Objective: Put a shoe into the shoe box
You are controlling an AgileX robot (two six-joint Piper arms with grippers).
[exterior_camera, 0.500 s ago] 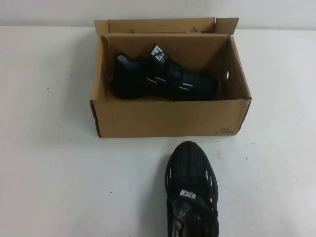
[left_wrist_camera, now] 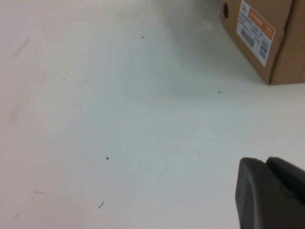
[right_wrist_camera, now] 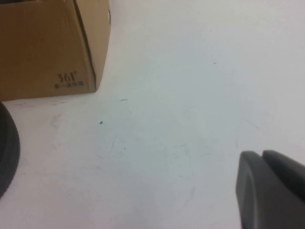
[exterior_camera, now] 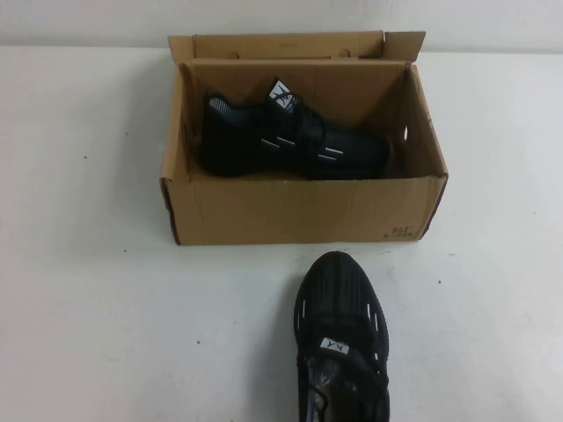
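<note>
One shoe (exterior_camera: 290,139) lies inside the shoe box (exterior_camera: 299,211); both hands closed.

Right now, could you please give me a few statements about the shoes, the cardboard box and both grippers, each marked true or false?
1. A black knit sneaker lies inside the brown corrugated cardboard shoe box. True.
2. The box's lid is closed. False: the lid flap stands open at the back.
3. A second black sneaker sits on the white table in front of the box. True.
4. The left gripper holds that second sneaker. False: it is shut on nothing, above bare table.
5. The right gripper is inside the box. False: it is shut, outside the box, over the table.
</note>
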